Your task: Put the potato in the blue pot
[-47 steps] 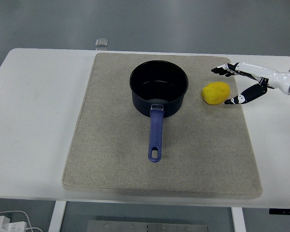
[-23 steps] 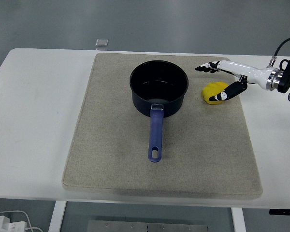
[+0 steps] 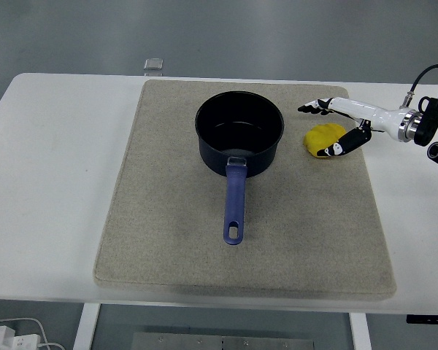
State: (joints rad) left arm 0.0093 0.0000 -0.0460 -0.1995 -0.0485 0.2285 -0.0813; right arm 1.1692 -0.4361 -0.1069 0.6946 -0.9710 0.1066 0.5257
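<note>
A yellow potato (image 3: pixel 320 138) lies on the beige mat (image 3: pixel 168 219), just right of the blue pot (image 3: pixel 239 122). The pot stands upright and holds nothing, its blue handle (image 3: pixel 234 204) pointing toward the near edge. My right hand (image 3: pixel 317 130) reaches in from the right and straddles the potato. Its fingers (image 3: pixel 313 108) are stretched out past the potato's far side, and its thumb (image 3: pixel 330 150) rests against the near right side. The hand is open, not closed around the potato. My left arm does not show.
The mat covers the middle of the white table (image 3: pixel 51 182). A small silver object (image 3: pixel 154 65) sits at the table's far edge. White cables (image 3: pixel 7 333) lie on the floor at the bottom left.
My right hand has moved left from beside the potato to over it, and the thumb has come in against the potato's near side. Potato and pot stayed put.
</note>
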